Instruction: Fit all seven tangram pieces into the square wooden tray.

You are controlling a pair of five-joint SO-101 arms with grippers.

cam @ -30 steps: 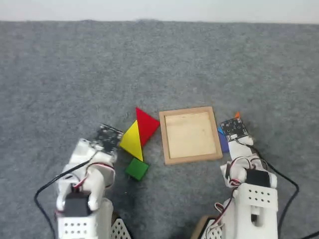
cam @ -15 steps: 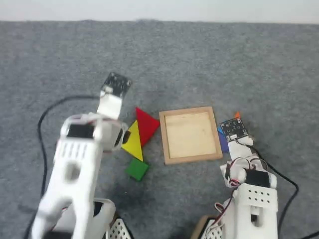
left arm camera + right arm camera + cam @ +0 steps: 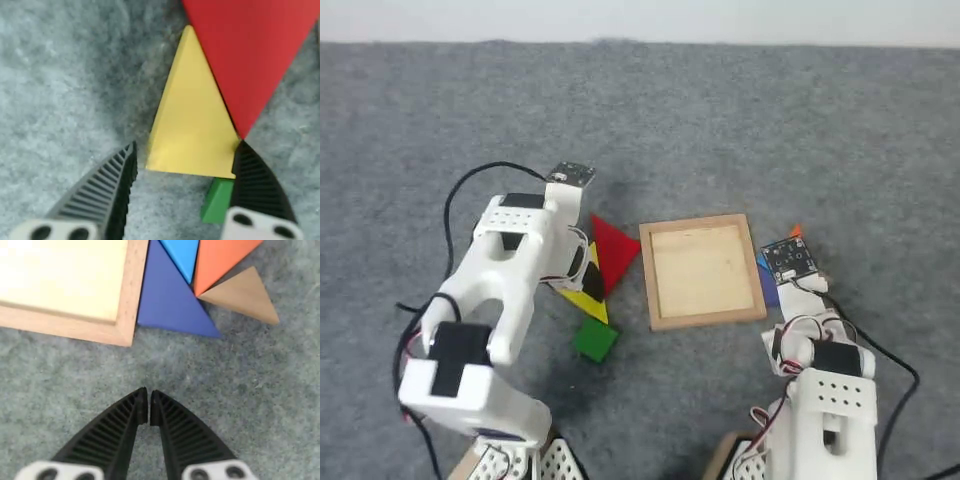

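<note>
Left gripper: over the past second its arm has risen from a folded rest near its base, swung forward, and come down over the pieces lying left of the tray. It is now spread wide, one finger on each side of the yellow triangle at its broad end, with nothing gripped yet. Yellow triangle: flat on the grey carpet, one long edge against the red triangle, not moved in that second. Green square: just beside the yellow triangle's broad end on the side nearer the robot, close to one finger and likewise unmoved. Tray: bare inside, all seven pieces outside it. Right gripper: fingers pressed together, holding nothing, parked over carpet near the tray's right edge exactly as a second ago. Dark blue triangle: touching the tray's outer rim, with a light blue piece, an orange triangle and a tan triangle clustered beside it. Assessment: the task is at its very start. The left arm's descent suggests the yellow triangle is the first piece to be picked. The red triangle and green square sit so close that a closing finger could nudge them.
</note>
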